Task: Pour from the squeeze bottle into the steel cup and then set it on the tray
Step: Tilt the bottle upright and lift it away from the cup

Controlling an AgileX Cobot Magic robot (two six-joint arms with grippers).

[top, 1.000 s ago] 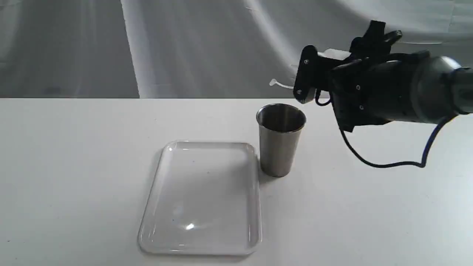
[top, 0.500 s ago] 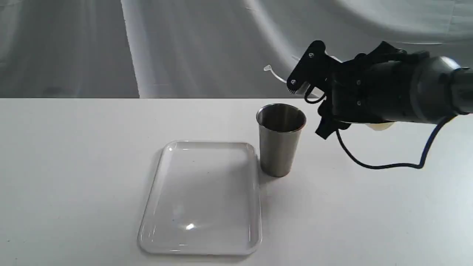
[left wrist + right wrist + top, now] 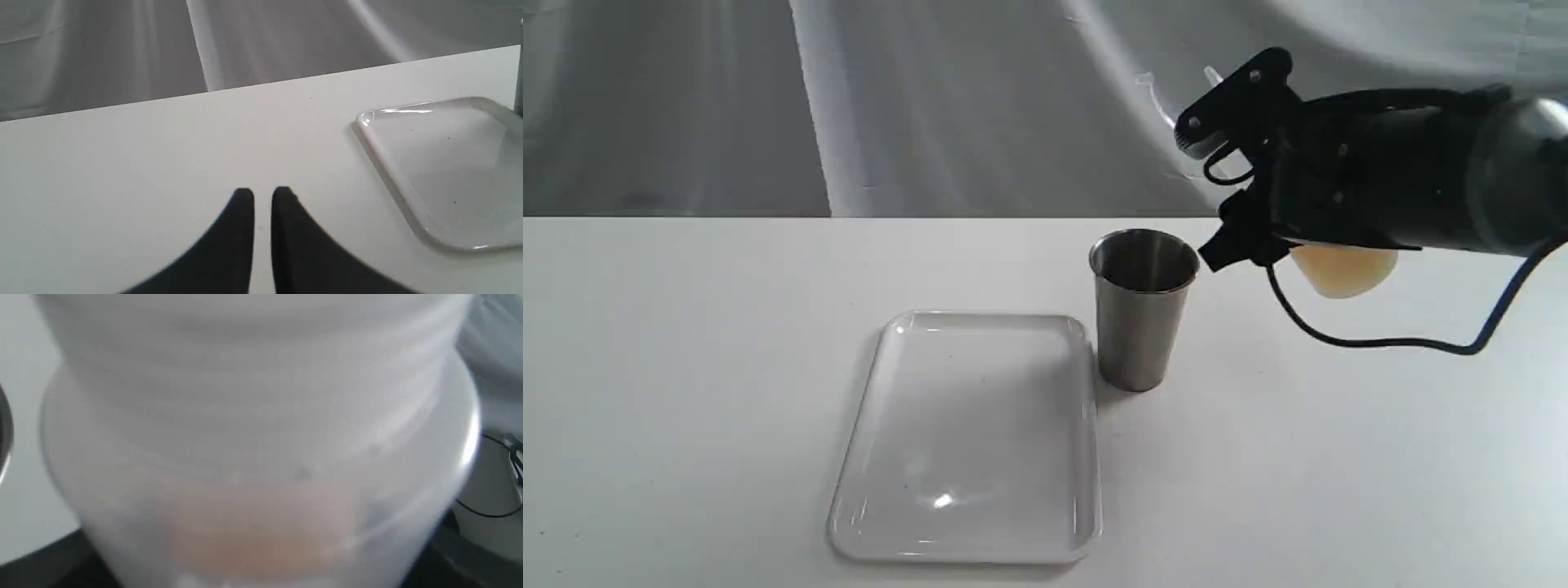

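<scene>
The squeeze bottle (image 3: 1343, 273) is clamped in the right hand (image 3: 1237, 184) and held aloft just right of the steel cup (image 3: 1143, 314), nozzle raised; no stream is seen. The cup's contents cannot be made out. Placement on the tray (image 3: 980, 408) is judged outstanding. The left hand (image 3: 262, 196), nearly closed, holds nothing. No writing is found.
</scene>
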